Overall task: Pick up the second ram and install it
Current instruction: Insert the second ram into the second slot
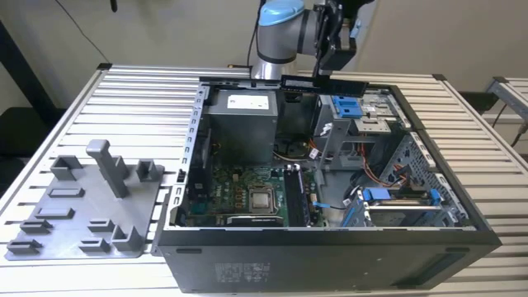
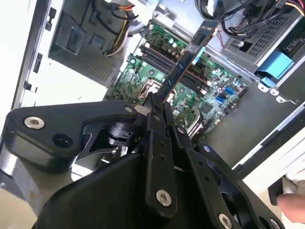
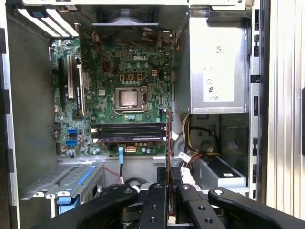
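The gripper [image 1: 324, 75] is clamping the second ram [image 1: 303, 82], holding it level above the open computer case's [image 1: 330, 229] edge nearest the arm's base, wrist pointing downward. A white label [image 3: 213, 83] on the power supply is showing black print.

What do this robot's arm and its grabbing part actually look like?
The arm is a silver-grey tube with a rounded light-blue cap at its joint. The end effector is matte black, made of angular linked bars that narrow to two slim flat fingers, dotted with shiny silver screw heads.
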Controlling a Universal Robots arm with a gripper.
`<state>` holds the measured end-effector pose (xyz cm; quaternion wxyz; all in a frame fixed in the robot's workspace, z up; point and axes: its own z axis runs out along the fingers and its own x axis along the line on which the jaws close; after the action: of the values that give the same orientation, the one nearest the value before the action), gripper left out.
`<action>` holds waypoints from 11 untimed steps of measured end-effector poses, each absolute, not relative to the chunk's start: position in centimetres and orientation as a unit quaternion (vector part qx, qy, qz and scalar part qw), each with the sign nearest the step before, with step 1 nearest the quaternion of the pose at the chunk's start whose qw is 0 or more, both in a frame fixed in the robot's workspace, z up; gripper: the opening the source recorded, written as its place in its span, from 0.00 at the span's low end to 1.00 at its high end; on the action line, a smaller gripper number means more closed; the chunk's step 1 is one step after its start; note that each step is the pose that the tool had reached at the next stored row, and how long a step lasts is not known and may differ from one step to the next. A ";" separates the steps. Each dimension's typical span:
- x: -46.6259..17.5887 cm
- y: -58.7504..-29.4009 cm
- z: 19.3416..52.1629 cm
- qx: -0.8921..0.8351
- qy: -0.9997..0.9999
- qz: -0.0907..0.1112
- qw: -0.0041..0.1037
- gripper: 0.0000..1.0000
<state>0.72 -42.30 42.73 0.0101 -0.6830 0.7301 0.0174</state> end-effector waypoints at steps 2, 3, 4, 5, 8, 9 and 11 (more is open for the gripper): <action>0.7 -42.3 42.7 -0.676 0.737 0.017 0.010 0.14; 0.7 -42.3 42.7 -0.672 0.740 0.017 0.010 0.14; 0.7 -42.3 42.7 -0.669 0.743 0.017 0.011 0.14; 0.7 -42.3 42.7 -0.665 0.747 0.017 0.011 0.14; 0.7 -42.3 42.7 -0.654 0.756 0.017 0.011 0.14; 0.7 -42.3 42.7 -0.650 0.760 0.017 0.011 0.14; 0.7 -42.3 42.7 -0.642 0.766 0.017 0.011 0.14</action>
<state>0.72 -42.30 42.72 0.0111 -0.6420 0.7664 0.0169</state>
